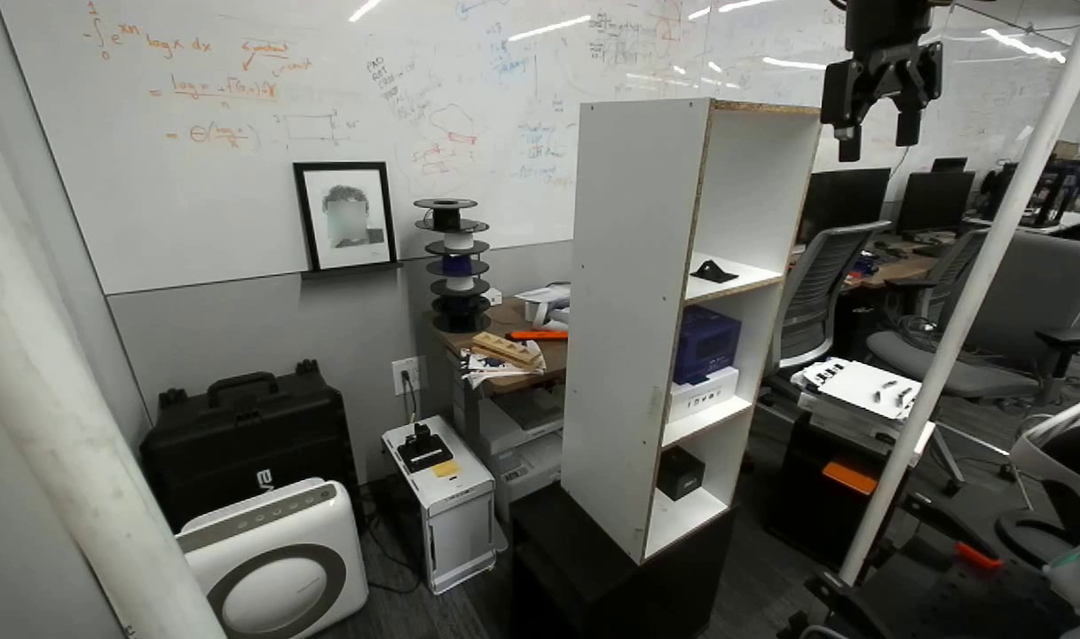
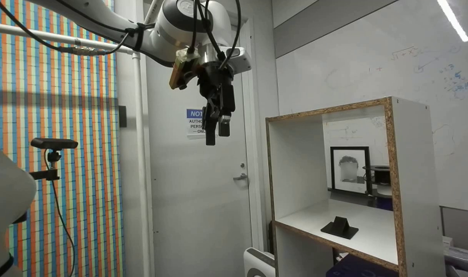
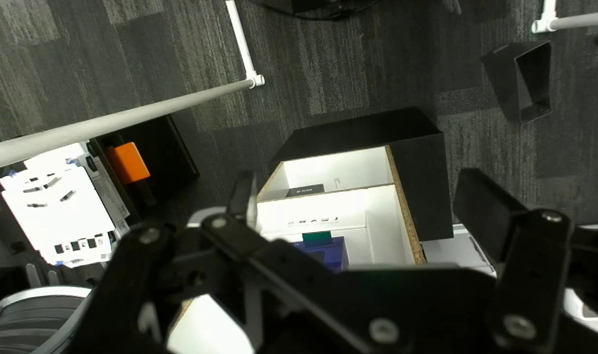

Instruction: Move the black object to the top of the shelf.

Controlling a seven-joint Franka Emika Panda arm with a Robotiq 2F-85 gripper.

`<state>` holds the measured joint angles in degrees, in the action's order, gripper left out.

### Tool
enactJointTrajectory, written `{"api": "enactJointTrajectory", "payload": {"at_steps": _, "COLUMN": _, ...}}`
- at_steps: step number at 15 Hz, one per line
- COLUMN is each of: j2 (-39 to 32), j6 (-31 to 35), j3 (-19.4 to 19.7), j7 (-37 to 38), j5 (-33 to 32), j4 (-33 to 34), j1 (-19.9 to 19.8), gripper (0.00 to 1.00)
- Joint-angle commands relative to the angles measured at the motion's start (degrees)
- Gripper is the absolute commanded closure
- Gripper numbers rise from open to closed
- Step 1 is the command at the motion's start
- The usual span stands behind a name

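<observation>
The black object (image 1: 713, 272) is small, with a flat base and a raised block. It rests on the floor of the shelf's top compartment and also shows in an exterior view (image 2: 339, 227). In the wrist view it is hidden. The shelf (image 1: 637, 311) is tall, white and open-fronted, with raw chipboard edges; its upper part shows in an exterior view (image 2: 416, 173) and its lower compartments in the wrist view (image 3: 402, 206). My gripper (image 1: 878, 138) is open and empty, above and in front of the shelf, apart from it. It also shows in an exterior view (image 2: 217, 137) and the wrist view (image 3: 357, 196).
A blue box (image 1: 706, 344) on a white box (image 1: 704, 395) fills much of the middle compartment. A black box (image 1: 680, 472) sits in the bottom one. The shelf stands on a black cabinet (image 1: 584, 559). A white pole (image 1: 970, 302) stands nearby.
</observation>
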<state>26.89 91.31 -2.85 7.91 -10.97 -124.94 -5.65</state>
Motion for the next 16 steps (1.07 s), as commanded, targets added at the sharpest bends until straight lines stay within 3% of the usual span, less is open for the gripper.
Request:
{"api": "enactJointTrajectory", "payload": {"at_steps": 1, "j2": -0.1, "j6": -0.2, "j3": 0.8, "j7": 0.4, "j5": -0.3, "j4": 0.1, "j1": 1.1, "gripper": 0.00}}
{"api": "enactJointTrajectory", "payload": {"at_steps": 3, "j2": -0.1, "j6": -0.2, "j3": 0.8, "j7": 0.4, "j5": -0.3, "j4": 0.1, "j1": 1.1, "gripper": 0.00}}
{"api": "enactJointTrajectory", "payload": {"at_steps": 6, "j2": 1.3, "j6": 8.8, "j3": 2.6, "j7": -5.7, "j5": -3.7, "j4": -3.7, "j1": 1.7, "gripper": 0.00}}
{"api": "enactJointTrajectory", "payload": {"at_steps": 11, "j2": 2.1, "j6": 32.8, "j3": 6.2, "j7": -8.8, "j5": -7.6, "j4": -14.2, "j1": 0.4, "gripper": 0.00}}
{"api": "enactJointTrajectory", "payload": {"at_steps": 12, "j2": 1.7, "j6": 37.7, "j3": 8.4, "j7": -7.6, "j5": -8.6, "j4": -16.5, "j1": 2.1, "gripper": 0.00}}
{"api": "enactJointTrajectory", "payload": {"at_steps": 16, "j2": -3.8, "j6": 55.1, "j3": 10.1, "j7": -10.6, "j5": -5.7, "j4": -22.8, "j1": -0.1, "gripper": 0.00}}
